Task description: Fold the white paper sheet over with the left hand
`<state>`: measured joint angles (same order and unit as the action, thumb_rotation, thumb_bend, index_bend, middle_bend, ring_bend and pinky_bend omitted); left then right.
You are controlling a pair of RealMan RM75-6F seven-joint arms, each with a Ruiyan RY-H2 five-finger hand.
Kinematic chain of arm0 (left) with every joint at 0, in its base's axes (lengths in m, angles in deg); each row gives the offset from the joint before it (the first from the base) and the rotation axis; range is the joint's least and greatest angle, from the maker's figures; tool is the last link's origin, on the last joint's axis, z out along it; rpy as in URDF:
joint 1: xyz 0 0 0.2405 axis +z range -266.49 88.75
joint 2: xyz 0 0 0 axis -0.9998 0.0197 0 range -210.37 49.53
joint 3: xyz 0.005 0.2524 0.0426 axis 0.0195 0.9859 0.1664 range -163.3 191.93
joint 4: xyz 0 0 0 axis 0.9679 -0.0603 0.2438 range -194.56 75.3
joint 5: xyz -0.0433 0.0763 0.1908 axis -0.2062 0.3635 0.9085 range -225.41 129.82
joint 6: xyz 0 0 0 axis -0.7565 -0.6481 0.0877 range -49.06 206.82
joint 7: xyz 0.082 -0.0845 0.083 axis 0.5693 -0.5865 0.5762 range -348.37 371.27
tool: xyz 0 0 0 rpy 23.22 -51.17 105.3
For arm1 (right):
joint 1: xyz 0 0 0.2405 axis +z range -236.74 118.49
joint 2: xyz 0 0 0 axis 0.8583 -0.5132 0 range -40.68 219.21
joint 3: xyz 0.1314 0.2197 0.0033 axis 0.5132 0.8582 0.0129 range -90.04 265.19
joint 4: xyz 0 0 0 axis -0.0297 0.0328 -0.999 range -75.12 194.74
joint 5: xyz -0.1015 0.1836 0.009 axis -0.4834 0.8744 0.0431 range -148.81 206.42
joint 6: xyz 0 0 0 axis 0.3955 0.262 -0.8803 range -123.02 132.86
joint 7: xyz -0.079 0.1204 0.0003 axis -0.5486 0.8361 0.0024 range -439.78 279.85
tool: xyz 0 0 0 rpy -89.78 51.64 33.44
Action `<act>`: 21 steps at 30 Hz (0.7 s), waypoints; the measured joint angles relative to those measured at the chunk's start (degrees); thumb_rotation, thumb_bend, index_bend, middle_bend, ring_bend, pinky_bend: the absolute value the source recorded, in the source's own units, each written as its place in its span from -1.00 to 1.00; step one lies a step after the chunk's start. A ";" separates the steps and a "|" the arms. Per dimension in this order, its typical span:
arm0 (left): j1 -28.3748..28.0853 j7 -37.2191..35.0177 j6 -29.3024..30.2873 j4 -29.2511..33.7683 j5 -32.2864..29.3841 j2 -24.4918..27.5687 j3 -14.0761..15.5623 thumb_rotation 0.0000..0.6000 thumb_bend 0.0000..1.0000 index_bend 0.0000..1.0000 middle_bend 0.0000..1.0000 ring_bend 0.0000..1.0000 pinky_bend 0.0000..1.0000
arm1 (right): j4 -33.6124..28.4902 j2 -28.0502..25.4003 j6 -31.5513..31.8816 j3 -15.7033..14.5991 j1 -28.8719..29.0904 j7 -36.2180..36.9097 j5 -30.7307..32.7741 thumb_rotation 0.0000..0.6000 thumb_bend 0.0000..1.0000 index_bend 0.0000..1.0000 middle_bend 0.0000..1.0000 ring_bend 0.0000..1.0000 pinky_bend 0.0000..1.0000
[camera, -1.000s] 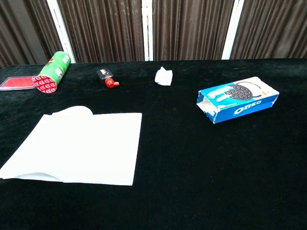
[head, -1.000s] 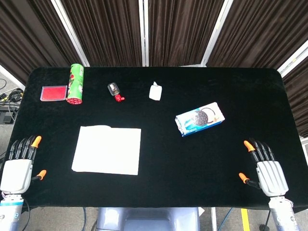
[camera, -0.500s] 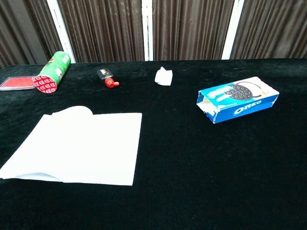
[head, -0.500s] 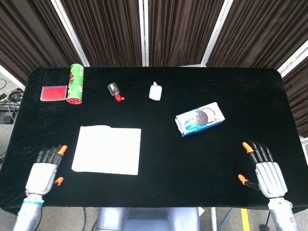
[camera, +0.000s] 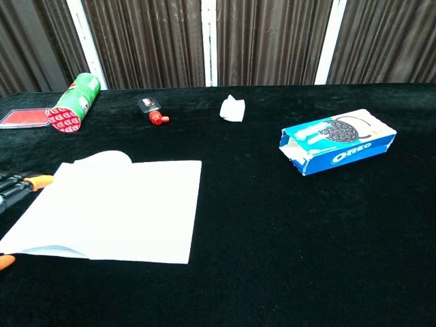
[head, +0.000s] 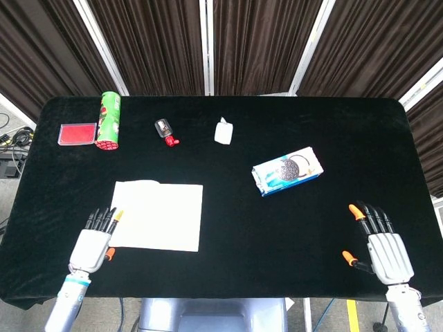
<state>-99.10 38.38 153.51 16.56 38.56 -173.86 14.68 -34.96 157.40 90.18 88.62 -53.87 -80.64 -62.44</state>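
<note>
Nearest us, our left hand (head: 93, 243) sits at the near-left corner of the white paper sheet (head: 156, 216), fingers spread and holding nothing; whether the fingertips (camera: 33, 181) touch the edge we cannot tell. Our right hand (head: 383, 245) rests well apart at the near right, fingers likewise apart and empty. We judge the fold not yet begun: the sheet lies flat on the table's (head: 277, 228) left half, long axis running left to right, only its far-left corner and near-left edge curling up.
</note>
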 measured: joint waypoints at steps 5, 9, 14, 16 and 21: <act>-0.48 0.46 -0.95 -1.54 -0.50 -1.64 0.21 1.00 -0.45 -1.00 -1.00 -1.00 -1.00 | 0.04 -0.04 -0.05 0.02 -0.01 0.11 0.05 1.00 -0.83 -1.00 -1.00 -1.00 -1.00; -0.80 0.24 -0.83 -3.09 -0.41 -3.01 0.18 1.00 -0.34 -1.00 -1.00 -1.00 -1.00 | 0.04 0.02 -0.14 -0.05 0.02 0.02 -0.05 1.00 -0.83 -1.00 -1.00 -1.00 -1.00; -1.16 -0.49 0.02 -4.55 0.06 -3.93 -0.03 1.00 -0.21 -1.00 -1.00 -1.00 -1.00 | 0.14 0.10 -0.22 -0.04 0.01 -0.01 0.09 1.00 -0.83 -1.00 -1.00 -1.00 -1.00; -1.25 -0.64 0.20 -4.70 0.01 -4.01 -0.16 1.00 -0.18 -1.00 -1.00 -1.00 -1.00 | 0.17 0.14 -0.30 -0.08 0.02 -0.09 0.07 1.00 -0.83 -1.00 -1.00 -1.00 -1.00; -1.43 -0.39 -0.16 -5.04 -0.51 -4.15 -0.25 1.00 -0.10 -1.00 -1.00 -1.00 -1.00 | 0.23 0.26 -0.43 -0.33 0.01 -0.28 -0.19 1.00 -0.83 -1.00 -1.00 -1.00 -1.00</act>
<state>-100.53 38.00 153.35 11.52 38.05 -178.01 14.42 -34.74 157.66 89.75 88.29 -53.86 -80.92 -62.63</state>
